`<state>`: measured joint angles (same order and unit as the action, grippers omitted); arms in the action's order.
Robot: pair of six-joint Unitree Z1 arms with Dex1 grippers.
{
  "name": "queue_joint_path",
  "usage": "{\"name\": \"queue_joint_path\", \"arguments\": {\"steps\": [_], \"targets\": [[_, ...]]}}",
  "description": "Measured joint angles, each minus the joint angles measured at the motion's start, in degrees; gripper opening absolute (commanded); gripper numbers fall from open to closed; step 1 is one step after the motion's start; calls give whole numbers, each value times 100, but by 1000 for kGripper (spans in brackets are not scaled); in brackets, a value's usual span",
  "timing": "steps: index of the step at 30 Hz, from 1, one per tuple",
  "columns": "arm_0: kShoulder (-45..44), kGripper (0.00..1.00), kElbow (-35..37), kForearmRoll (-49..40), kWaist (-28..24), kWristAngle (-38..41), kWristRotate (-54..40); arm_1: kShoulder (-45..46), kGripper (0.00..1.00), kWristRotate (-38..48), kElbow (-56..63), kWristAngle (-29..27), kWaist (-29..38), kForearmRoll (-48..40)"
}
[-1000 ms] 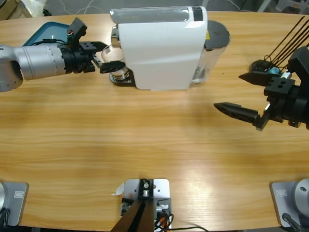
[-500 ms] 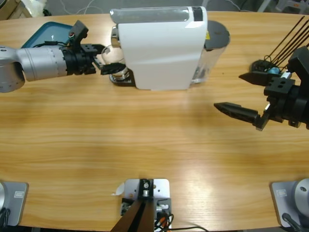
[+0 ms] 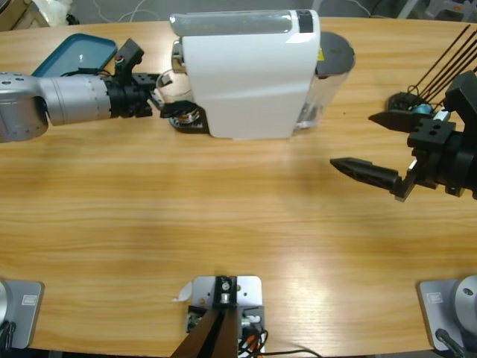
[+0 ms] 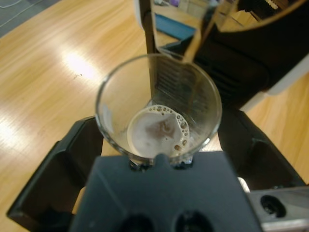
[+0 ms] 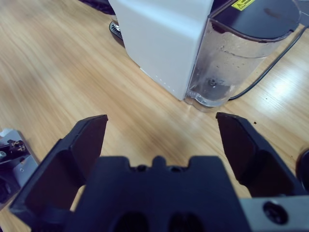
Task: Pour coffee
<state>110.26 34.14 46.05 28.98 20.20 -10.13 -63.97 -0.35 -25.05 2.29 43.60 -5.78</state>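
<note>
Still at coffee machine (image 3: 246, 71) with left gripper (image 4: 157, 145) clamped on shot glass (image 4: 158, 108); coffee (image 4: 157, 131) shallow, glass fragile, slippery, held low. Right gripper (image 5: 161, 133) open, idle.

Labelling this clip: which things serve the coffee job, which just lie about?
In the job:
clear glass cup
coffee
white coffee machine
left gripper

Lying about:
teal tray
black wire stand
right gripper, open, idle
</note>
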Motion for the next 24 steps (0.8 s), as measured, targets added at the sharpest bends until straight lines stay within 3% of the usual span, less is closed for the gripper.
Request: {"name": "queue_joint_path", "arguments": {"steps": [4, 8, 13, 16, 24], "targets": [[2, 842, 73, 0, -50, 69, 0, -35, 1000, 0, 0, 0, 0, 0], [49, 697, 129, 0, -65, 142, 0, -81, 1000, 0, 0, 0, 0, 0], [106, 673, 170, 0, -66, 228, 0, -136, 1000, 0, 0, 0, -1, -1], [107, 537, 185, 0, -68, 244, 0, -144, 1000, 0, 0, 0, -1, -1], [107, 536, 185, -1, -80, 297, 0, -144, 1000, 0, 0, 0, -1, -1]]}}
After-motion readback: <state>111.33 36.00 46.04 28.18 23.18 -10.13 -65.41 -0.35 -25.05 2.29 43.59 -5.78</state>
